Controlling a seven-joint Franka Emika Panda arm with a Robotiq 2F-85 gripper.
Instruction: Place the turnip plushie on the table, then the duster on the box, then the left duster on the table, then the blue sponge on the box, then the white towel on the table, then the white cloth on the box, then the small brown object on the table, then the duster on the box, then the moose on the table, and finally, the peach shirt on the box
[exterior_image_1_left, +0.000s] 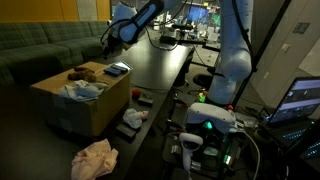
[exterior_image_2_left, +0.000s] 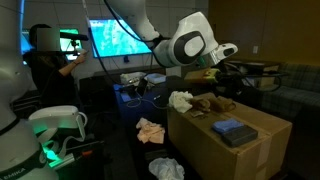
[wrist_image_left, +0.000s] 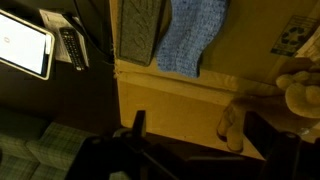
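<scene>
A cardboard box (exterior_image_1_left: 85, 100) (exterior_image_2_left: 250, 150) carries a blue sponge (exterior_image_1_left: 117, 69) (exterior_image_2_left: 235, 128) and a brown moose plush (exterior_image_1_left: 80, 72) (exterior_image_2_left: 210, 103). A white cloth (exterior_image_2_left: 180, 100) hangs at the box's edge. A peach shirt (exterior_image_1_left: 95, 158) (exterior_image_2_left: 150, 130) lies on the dark table by the box. My gripper (exterior_image_1_left: 110, 35) (exterior_image_2_left: 232, 52) hangs above the box, open and empty. In the wrist view the fingers (wrist_image_left: 200, 135) straddle bare cardboard (wrist_image_left: 170, 95), with a brown plush limb (wrist_image_left: 232, 125) just inside one finger. A blue cloth (wrist_image_left: 190, 40) and a grey pad (wrist_image_left: 140, 30) lie beyond.
A long dark table (exterior_image_1_left: 165, 65) runs beside the box, with a white cloth (exterior_image_1_left: 135, 118) and small items on its near end. A tablet (wrist_image_left: 25, 45) and a remote (wrist_image_left: 70, 45) lie on a dark surface. A couch (exterior_image_1_left: 40, 45) stands behind. A person (exterior_image_2_left: 50, 60) stands at a screen.
</scene>
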